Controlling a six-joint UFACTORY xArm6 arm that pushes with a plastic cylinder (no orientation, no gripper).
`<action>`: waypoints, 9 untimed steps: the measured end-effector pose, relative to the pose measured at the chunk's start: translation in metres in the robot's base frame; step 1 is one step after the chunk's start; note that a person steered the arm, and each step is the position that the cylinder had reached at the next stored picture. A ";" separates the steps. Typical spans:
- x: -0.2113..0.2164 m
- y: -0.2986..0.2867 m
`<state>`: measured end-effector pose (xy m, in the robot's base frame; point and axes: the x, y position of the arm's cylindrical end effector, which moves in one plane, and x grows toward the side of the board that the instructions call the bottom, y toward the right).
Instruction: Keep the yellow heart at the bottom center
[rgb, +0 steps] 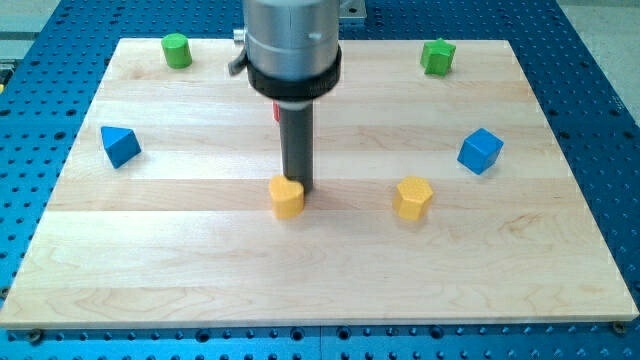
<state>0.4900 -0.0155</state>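
One rod only, no jaws to open or close: the tip (298, 189) touches the yellow heart (287, 197) from its far side, the near-centre edge lying beyond.

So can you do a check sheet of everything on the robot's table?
Surface: wooden board, flat.
Job's things: yellow heart near the middle, not yet at the bottom center.
Clutter: yellow hexagon; blue triangle; blue cube; green cylinder; green star-like block; a bit of red block behind the rod.
Gripper: none; my tip touches the heart's upper right.
Cables: nothing seen.
Surroundings: blue perforated table.
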 end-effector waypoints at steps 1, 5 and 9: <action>0.052 0.048; 0.069 0.016; 0.117 0.015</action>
<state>0.6072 -0.0008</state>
